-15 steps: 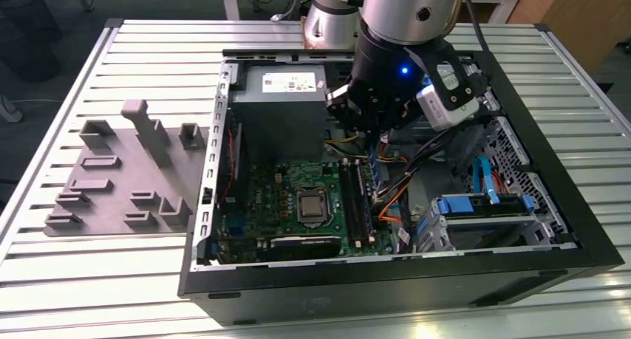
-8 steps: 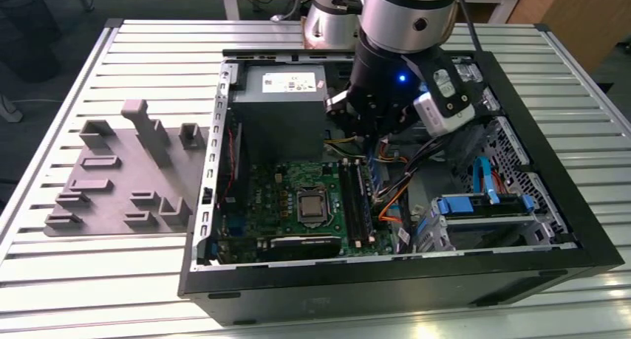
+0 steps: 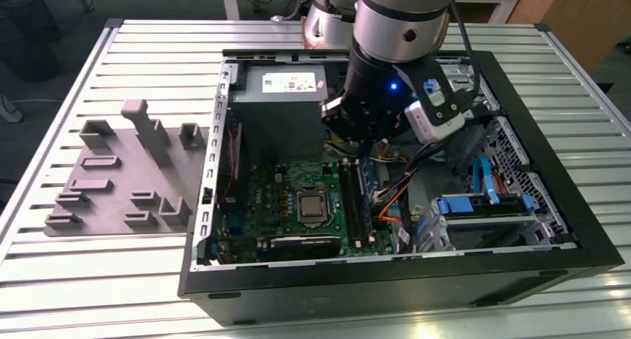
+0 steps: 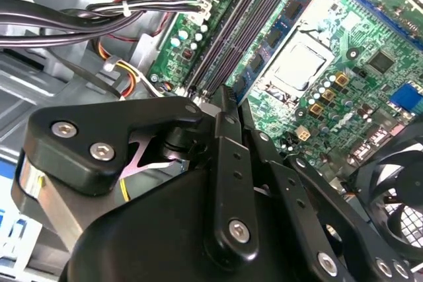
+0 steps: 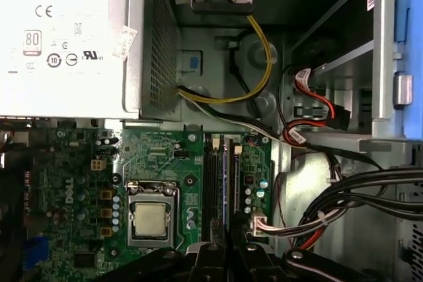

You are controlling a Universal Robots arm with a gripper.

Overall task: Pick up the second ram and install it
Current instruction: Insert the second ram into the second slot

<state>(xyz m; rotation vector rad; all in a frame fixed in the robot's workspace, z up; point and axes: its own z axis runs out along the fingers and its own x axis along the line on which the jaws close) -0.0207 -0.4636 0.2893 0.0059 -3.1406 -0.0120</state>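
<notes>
Hovering above the motherboard (image 3: 295, 199) sockets, the claw (image 5: 221, 252) looks closed; ram unclear.

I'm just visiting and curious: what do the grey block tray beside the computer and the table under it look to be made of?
The grey fixture tray looks like matte plastic, possibly printed: uniform dull grey, blocky posts, no shine. The table looks like bare metal, probably aluminium: pale silver slats with long grooves that catch the light. The computer case appears to be black-painted sheet metal, though that is less certain.
</notes>
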